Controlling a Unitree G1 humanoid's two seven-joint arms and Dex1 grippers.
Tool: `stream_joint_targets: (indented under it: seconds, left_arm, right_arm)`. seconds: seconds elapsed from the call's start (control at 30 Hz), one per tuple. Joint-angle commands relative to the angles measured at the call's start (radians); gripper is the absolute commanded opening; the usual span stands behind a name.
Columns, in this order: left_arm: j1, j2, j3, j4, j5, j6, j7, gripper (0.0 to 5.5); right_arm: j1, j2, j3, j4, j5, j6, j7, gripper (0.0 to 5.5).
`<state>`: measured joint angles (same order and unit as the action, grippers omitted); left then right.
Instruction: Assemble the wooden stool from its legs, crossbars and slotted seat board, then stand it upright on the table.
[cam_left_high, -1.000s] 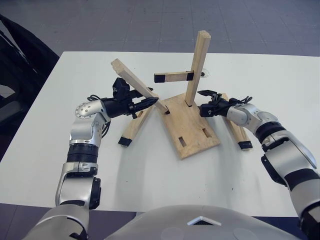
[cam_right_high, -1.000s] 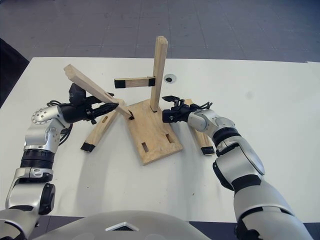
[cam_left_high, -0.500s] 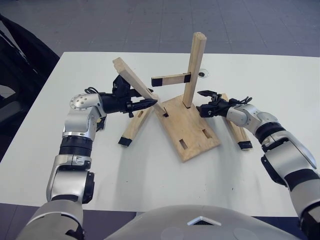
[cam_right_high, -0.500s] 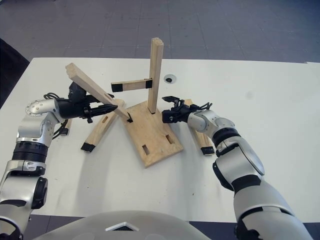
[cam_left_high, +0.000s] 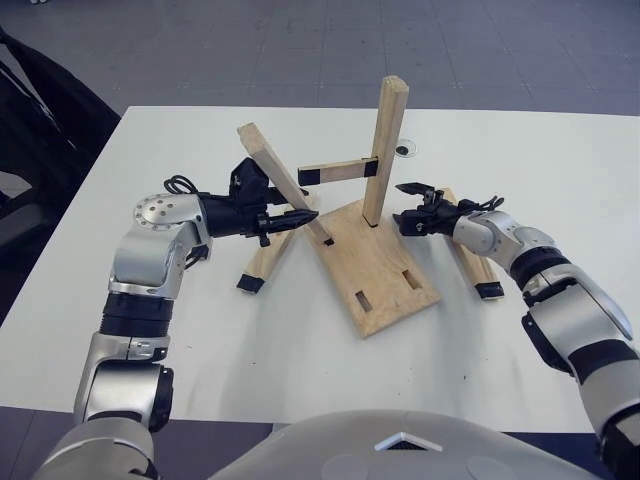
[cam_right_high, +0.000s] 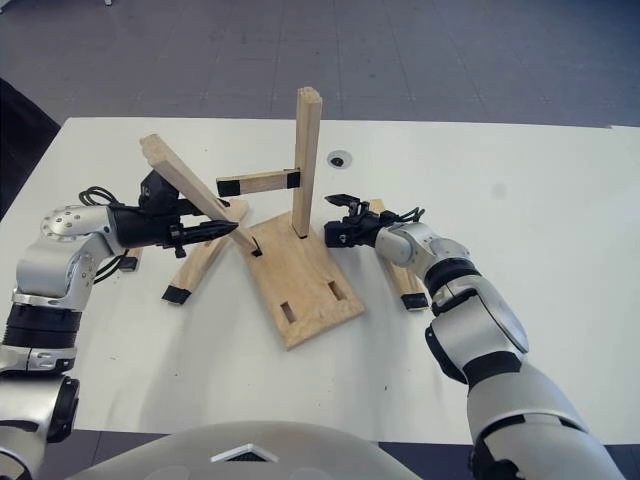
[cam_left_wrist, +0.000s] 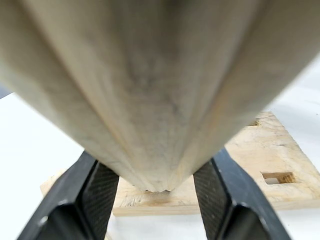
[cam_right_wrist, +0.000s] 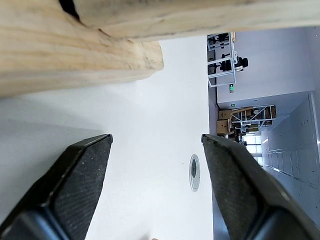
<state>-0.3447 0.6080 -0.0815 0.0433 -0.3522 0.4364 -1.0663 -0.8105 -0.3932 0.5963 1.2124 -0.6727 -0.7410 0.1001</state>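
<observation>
My left gripper (cam_left_high: 291, 217) clamps the tilted leg (cam_left_high: 275, 175), its foot apparently in the seat board's (cam_left_high: 385, 275) corner slot. My right gripper (cam_left_high: 405, 204) gapes open beside the seat board's upright leg (cam_left_high: 385, 140).

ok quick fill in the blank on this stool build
The left gripper is shut on a tilted pale wooden leg whose ___ end is at the slotted wooden seat board.
The right gripper is ___, beside the upright wooden leg.
The black-tipped wooden crossbar juts from that leg toward the robot's ___.
Missing: lower; open; left.
</observation>
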Motion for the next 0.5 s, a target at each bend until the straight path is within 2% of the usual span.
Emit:
stream_joint_targets:
  seconds: [0.03, 0.1, 0.23, 0.37, 0.43, 0.5]
  left_arm:
    - [0.140, 0.022, -0.071, 0.004, 0.067, 0.179, 0.102, 2.05]
    - [0.185, -0.043, -0.025, 0.017, 0.027, 0.214, 0.194, 2.05]
    - [0.263, -0.080, 0.031, 0.056, -0.041, 0.180, 0.229, 2.05]
    - [0.253, -0.067, -0.011, 0.092, -0.027, 0.157, 0.223, 2.05]
    - [0.213, -0.065, -0.026, 0.102, -0.017, 0.155, 0.228, 2.05]
    - [0.184, -0.056, -0.025, 0.105, -0.012, 0.136, 0.231, 2.05]
  right_arm:
    - [0.022, 0.003, 0.007, 0.006, -0.010, 0.012, 0.022, 3.30]
    - [0.024, 0.004, 0.005, 0.004, -0.007, 0.012, 0.024, 3.30]
    - [0.030, -0.003, -0.003, -0.006, 0.003, 0.007, 0.031, 3.30]
    - [0.034, -0.018, -0.043, -0.037, 0.050, 0.005, 0.052, 3.30]
    - [0.047, -0.036, -0.094, -0.097, 0.127, -0.007, 0.130, 3.30]
    - [0.073, -0.050, -0.128, -0.174, 0.214, 0.003, 0.282, 3.30]
